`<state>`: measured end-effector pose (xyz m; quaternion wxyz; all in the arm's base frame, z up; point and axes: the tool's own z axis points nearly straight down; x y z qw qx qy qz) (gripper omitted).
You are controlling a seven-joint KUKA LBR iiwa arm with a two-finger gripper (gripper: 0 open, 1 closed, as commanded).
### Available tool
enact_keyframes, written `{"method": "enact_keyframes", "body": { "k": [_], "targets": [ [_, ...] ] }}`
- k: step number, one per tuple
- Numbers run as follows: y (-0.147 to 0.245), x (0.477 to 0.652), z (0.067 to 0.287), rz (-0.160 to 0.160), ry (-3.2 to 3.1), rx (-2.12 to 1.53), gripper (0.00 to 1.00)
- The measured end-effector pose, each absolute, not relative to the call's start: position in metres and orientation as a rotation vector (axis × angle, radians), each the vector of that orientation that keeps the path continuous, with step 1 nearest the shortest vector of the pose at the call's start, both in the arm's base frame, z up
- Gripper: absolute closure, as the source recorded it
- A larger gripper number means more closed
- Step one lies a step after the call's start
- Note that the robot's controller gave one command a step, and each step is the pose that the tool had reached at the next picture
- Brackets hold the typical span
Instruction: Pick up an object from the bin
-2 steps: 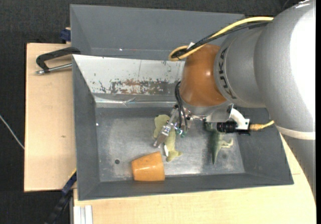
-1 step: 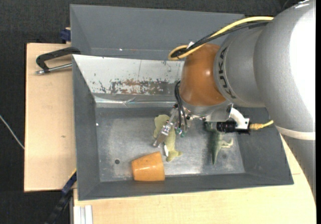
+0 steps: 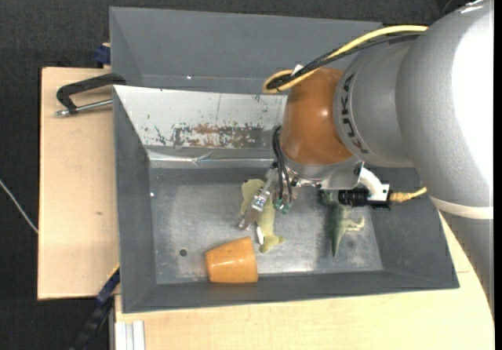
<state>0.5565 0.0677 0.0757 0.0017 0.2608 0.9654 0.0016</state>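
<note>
We begin with the grey metal bin (image 3: 133, 207), whose sloped walls run down to a flat, scuffed floor; its far wall is shiny and flecked with rust-coloured marks. The arm (image 3: 439, 105) comes in from the right of the frame as a thick silver-grey body. It bends down over the middle of the bin and ends in a rounded orange wrist cover, with a yellow cable looping over its top.

Below that cover the gripper (image 3: 259, 211) points down and slightly left, reaching the bin floor near the centre. We cannot tell whether it is released or clenched, since its tip is mixed in with the thing beneath it.

That thing is a pale yellow-green piece (image 3: 269, 237), irregular and floppy-looking, with uneven lobes. It lies on the floor at the middle of the bin, partly under and around the gripper's tip.

Just below and to its left, near the front wall, an orange cup (image 3: 232, 260) lies on its side, its wider end turned to the right.

Towards the right of the floor, apart from both, lies a slender dark green thing (image 3: 336, 237) with a pale patch beside it.
</note>
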Motion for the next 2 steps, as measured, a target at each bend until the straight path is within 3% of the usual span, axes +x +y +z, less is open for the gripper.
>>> {"method": "enact_keyframes", "body": {
  "k": [1, 2],
  "targets": [
    [0.067, 0.557, 0.077, 0.006, 3.027, 0.819, 1.00],
    [0.069, 0.560, 0.128, 0.008, 3.025, 0.815, 1.00]
  ]
}}
